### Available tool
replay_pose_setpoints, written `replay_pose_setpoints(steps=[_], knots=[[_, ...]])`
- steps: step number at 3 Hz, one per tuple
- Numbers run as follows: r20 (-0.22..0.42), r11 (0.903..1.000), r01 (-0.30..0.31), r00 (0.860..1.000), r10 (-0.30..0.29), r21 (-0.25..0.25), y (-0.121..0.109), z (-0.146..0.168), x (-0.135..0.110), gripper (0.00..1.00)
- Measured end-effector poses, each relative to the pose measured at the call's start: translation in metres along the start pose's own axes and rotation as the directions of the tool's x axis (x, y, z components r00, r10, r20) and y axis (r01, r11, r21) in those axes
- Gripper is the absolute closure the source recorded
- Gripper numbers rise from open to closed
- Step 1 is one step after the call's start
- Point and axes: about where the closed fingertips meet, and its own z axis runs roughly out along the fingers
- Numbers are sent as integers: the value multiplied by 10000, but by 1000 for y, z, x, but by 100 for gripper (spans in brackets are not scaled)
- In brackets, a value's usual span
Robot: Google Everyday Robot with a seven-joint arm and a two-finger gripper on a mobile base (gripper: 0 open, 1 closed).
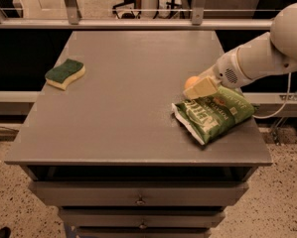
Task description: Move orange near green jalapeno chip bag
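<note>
My fingers point(200, 87) open around the orange point(190, 80) low over the bench point(128, 128), just beside the green chip bag point(213, 117), and if I release before it rests, the round fruit may roll away from the bag.

Orange point(190, 80) half hidden behind the hand point(201, 88) beside the green jalapeno chip bag point(215, 115)
</note>
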Motion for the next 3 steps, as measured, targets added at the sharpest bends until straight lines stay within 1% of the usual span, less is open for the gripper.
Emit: replay_pose_setpoints(steps=[1, 2, 3], knots=[[-180, 10000, -23, 9998, 23, -31, 0, 6, 4, 22], [-289, 10000, -27, 9996, 27, -28, -1, 12, 5, 0], [-296, 10000, 3, 9996, 0, 86, -4, 13, 5, 0]])
